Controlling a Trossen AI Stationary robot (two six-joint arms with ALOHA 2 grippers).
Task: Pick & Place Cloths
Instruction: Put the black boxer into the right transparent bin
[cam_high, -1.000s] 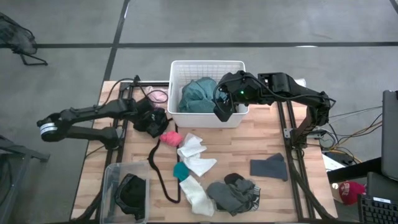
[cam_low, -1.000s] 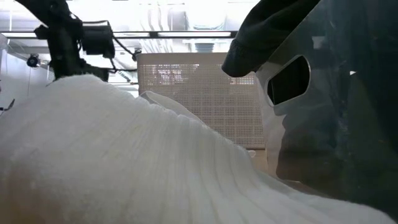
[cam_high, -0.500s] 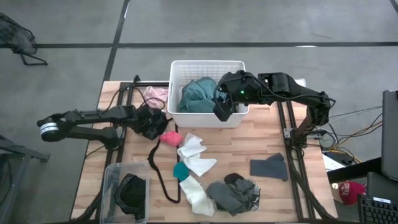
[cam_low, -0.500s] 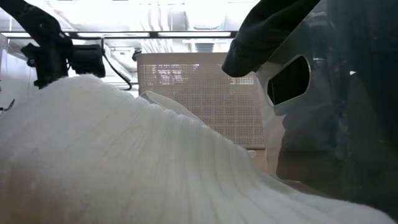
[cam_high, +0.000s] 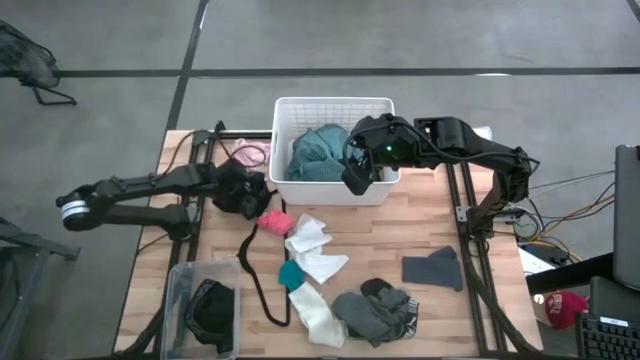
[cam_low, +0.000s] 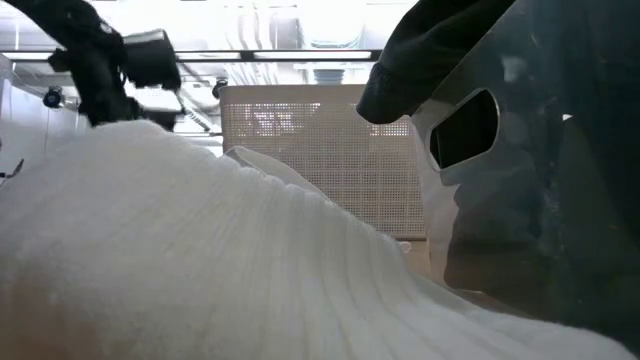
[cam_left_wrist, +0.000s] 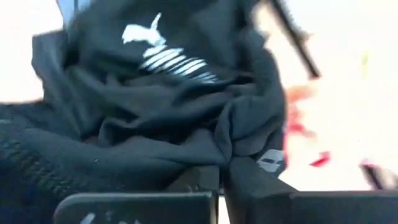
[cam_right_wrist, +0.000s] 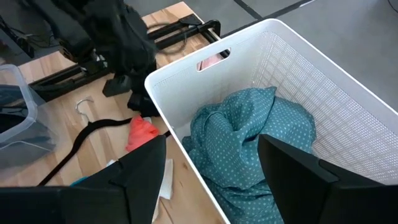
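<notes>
You see soft matt black cloth (cam_left_wrist: 155, 118) with a white printed logo bunched just ahead of the left gripper's (cam_left_wrist: 221, 177) jaws. Past the right gripper's (cam_right_wrist: 211, 165) jaws, the basket (cam_right_wrist: 311, 81) is smooth white perforated plastic holding dotted teal fabric (cam_right_wrist: 249, 143). The table (cam_high: 480, 310) is pale matt wood.

White Puma cat logo above illegible white lettering on the black garment (cam_left_wrist: 155, 112).
</notes>
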